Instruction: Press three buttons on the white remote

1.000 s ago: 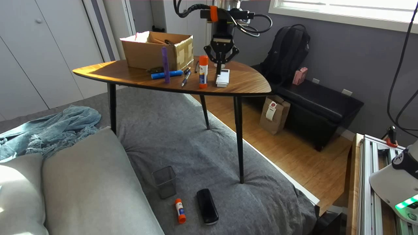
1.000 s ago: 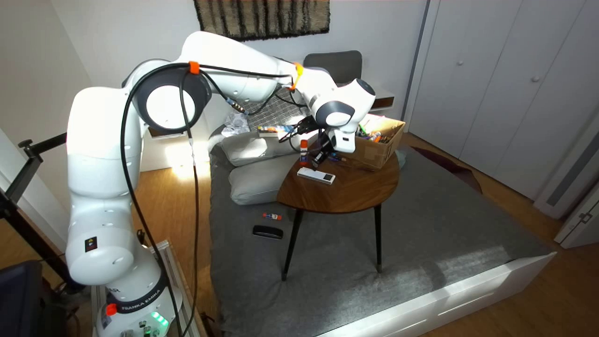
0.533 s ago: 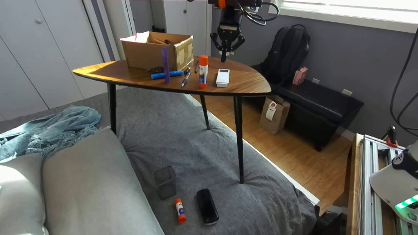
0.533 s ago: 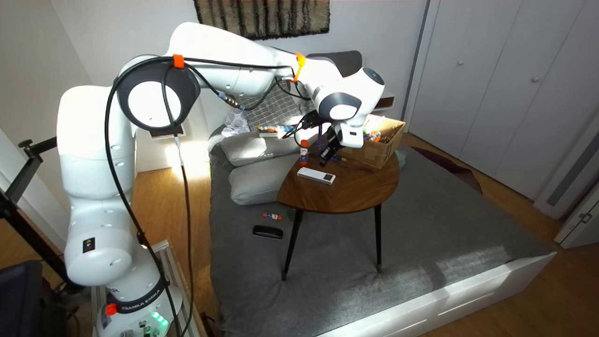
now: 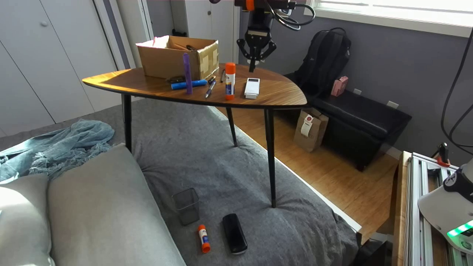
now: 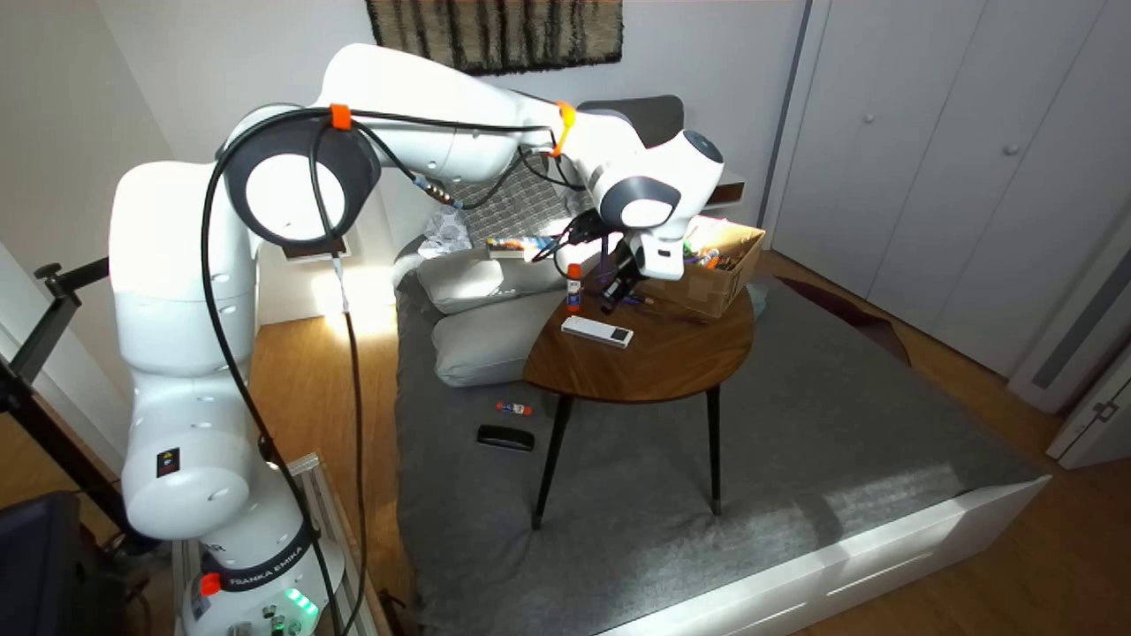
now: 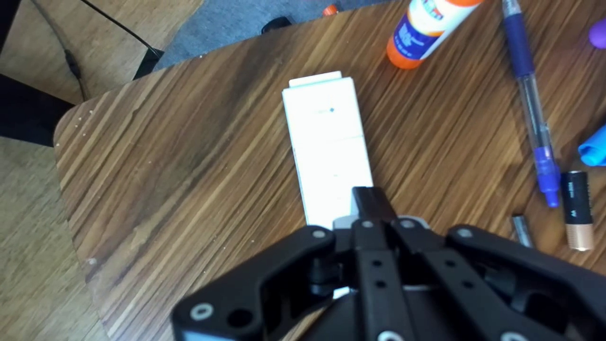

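Observation:
The white remote [image 5: 252,88] lies flat on the wooden table [image 5: 281,92]; it also shows in an exterior view [image 6: 597,331]. In the wrist view the remote [image 7: 326,142] has faint marks on its face, and the gripper covers its near end. My gripper [image 5: 252,70] is above the table, with its tips apart from the remote. It also shows in an exterior view [image 6: 609,306]. In the wrist view the gripper [image 7: 371,194] has its fingers together, with nothing visible between them. The tips overlap the remote's right edge there.
An upright glue stick [image 5: 230,81] stands close beside the remote. A pen [image 7: 530,94], a battery [image 7: 576,208], a blue marker [image 5: 189,84] and an upright purple marker [image 5: 187,74] are nearby. A cardboard box [image 5: 166,62] stands on the table.
A second ago the gripper tips were down at the remote. They rose and drew away from it by half a second ago, then sank slightly. The remote has not moved.

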Robot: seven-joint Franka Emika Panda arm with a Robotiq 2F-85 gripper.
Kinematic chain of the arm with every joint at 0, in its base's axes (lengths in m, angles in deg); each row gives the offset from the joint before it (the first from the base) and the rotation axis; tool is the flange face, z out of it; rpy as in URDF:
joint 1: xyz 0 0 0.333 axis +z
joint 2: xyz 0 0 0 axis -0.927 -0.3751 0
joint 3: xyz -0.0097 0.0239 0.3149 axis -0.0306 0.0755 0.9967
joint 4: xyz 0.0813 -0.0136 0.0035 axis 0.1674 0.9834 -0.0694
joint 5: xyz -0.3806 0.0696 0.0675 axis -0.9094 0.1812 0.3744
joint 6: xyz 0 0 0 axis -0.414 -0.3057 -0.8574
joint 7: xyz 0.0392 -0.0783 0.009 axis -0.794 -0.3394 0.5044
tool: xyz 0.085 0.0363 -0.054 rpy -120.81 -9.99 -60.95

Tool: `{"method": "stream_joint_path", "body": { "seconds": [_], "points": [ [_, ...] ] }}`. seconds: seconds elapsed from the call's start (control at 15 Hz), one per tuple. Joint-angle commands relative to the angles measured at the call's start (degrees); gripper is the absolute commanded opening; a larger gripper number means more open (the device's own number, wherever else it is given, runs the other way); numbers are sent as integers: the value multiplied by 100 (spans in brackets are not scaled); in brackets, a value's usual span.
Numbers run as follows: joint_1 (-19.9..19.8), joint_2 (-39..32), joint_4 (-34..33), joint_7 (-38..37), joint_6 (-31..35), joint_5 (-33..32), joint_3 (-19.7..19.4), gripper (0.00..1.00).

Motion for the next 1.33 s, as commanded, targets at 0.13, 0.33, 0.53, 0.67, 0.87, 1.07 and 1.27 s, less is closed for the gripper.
{"method": "stream_joint_path", "body": {
  "seconds": [0.13, 0.33, 0.53, 0.67, 0.87, 1.07, 1.27],
  "points": [
    [26, -50, 77, -102, 83, 77, 61, 0],
    [26, -99, 70, -101, 66, 81, 72, 0],
    [45, -130, 89, -124, 124, 12, 56, 0],
    [60, -145, 97, -139, 186, -34, 42, 0],
    [63, -157, 92, -140, 231, -45, 42, 0],
    [67, -165, 98, -141, 270, -59, 41, 0],
    [69, -175, 117, -144, 297, -75, 37, 0]
  ]
}}
